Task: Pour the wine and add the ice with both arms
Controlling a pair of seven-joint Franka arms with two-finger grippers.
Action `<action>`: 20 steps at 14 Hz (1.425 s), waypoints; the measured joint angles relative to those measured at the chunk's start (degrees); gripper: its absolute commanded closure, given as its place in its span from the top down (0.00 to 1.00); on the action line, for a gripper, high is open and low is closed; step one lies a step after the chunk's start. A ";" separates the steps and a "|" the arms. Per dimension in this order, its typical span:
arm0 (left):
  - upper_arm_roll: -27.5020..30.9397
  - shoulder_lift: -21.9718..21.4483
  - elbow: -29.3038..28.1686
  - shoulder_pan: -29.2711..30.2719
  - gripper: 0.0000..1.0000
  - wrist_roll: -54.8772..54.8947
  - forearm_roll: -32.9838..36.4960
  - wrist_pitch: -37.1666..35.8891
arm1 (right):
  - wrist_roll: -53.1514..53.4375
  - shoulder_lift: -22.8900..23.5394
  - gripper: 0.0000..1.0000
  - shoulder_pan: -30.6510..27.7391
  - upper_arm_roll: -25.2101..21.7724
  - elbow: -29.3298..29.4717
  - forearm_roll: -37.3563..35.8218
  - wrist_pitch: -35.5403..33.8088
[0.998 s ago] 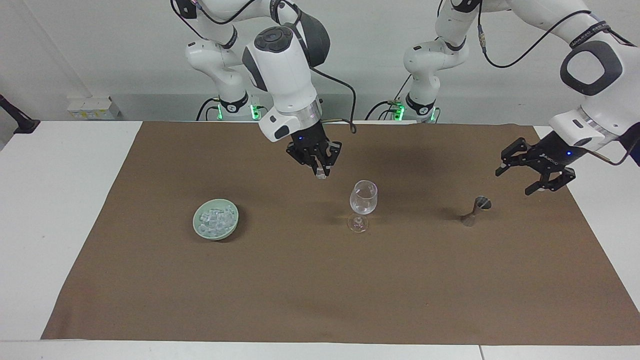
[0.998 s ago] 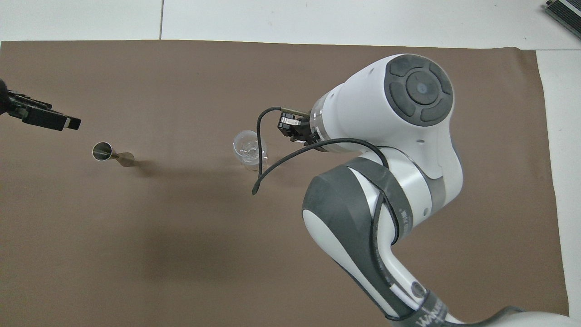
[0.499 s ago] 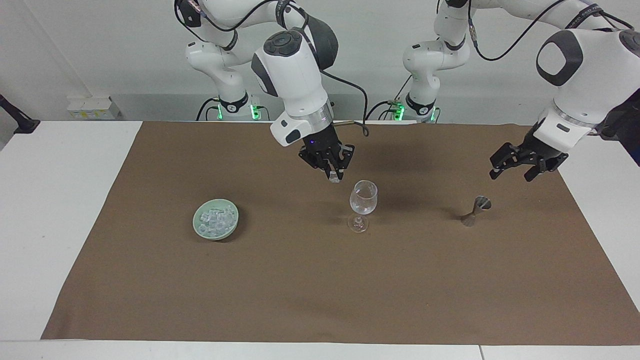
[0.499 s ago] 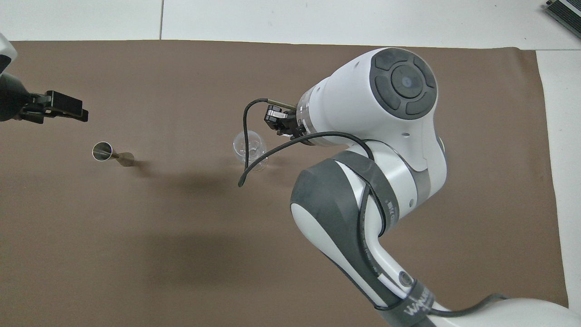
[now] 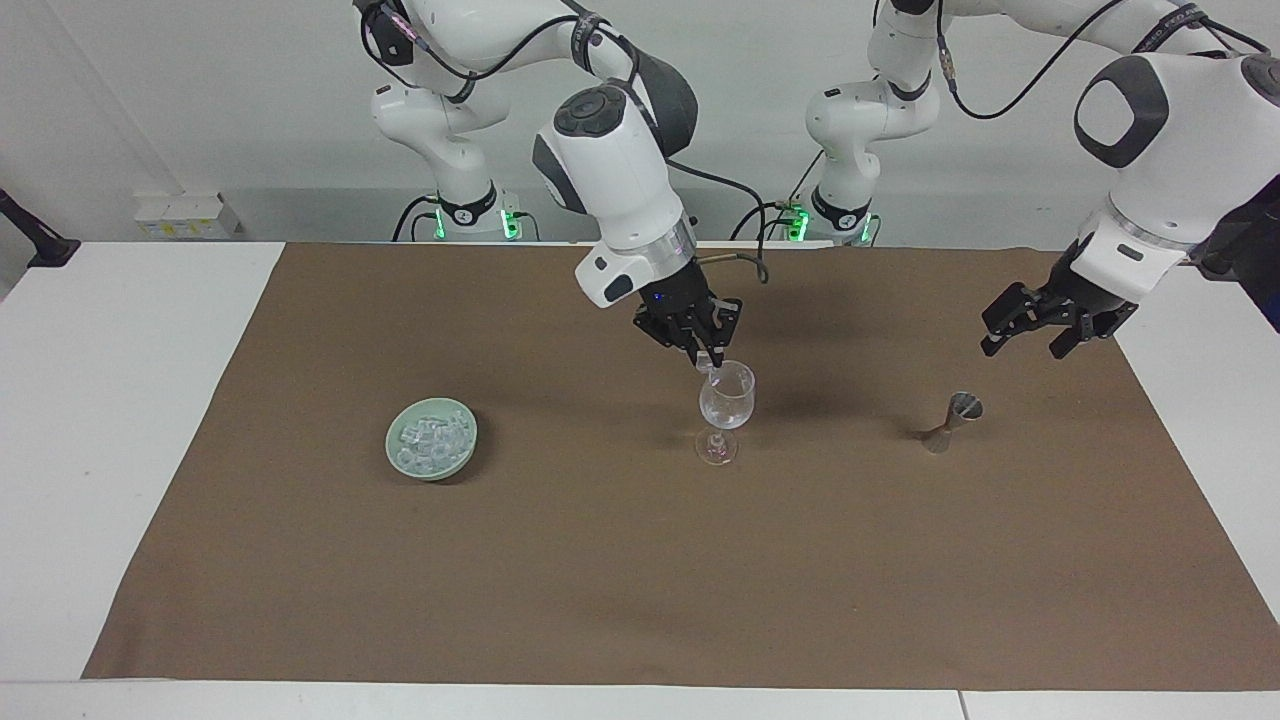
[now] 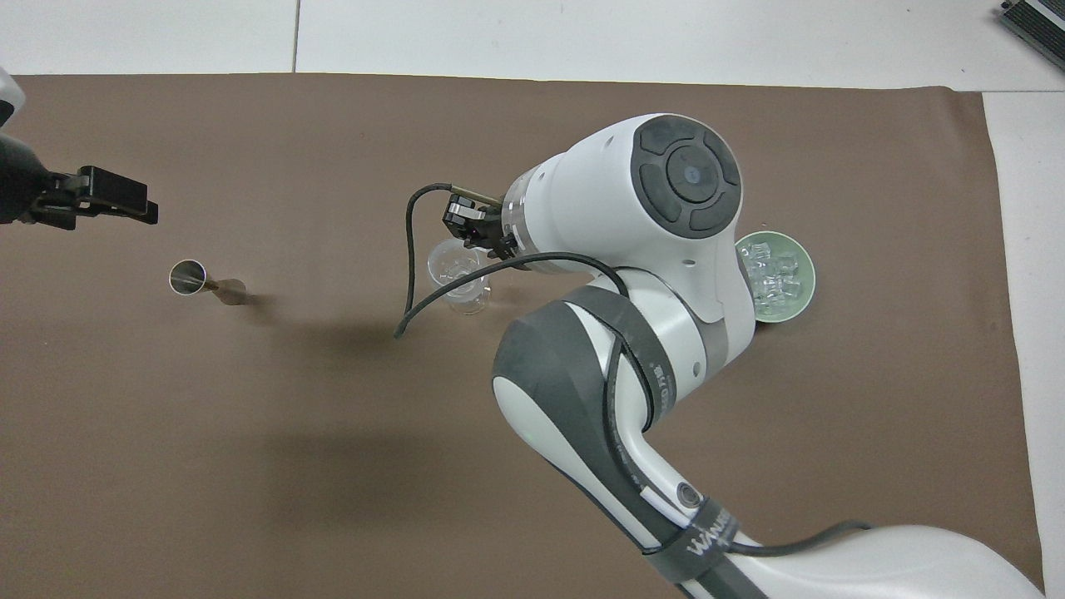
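While the left gripper (image 5: 1030, 332) hangs wide open over the cloth (image 5: 600, 580) near the jigger (image 5: 952, 421), the right gripper (image 5: 707, 363) (pinching one ice cube (image 5: 711, 367)) sits over the glass (image 5: 727, 405); remaining ice (image 5: 432, 438) fills the bowl (image 5: 400, 458).

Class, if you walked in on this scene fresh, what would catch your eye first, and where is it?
The right arm's tool, shut on an ice cube, hangs at the rim of the stemmed glass mid-cloth. A green bowl heaped with ice sits toward the right arm's end; the left tool hangs open above the metal jigger.
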 measured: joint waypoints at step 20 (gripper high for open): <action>12.24 -4.06 0.09 -13.15 1.00 0.65 8.66 -1.99 | 3.23 2.67 0.50 3.95 -0.05 -2.08 -0.34 4.06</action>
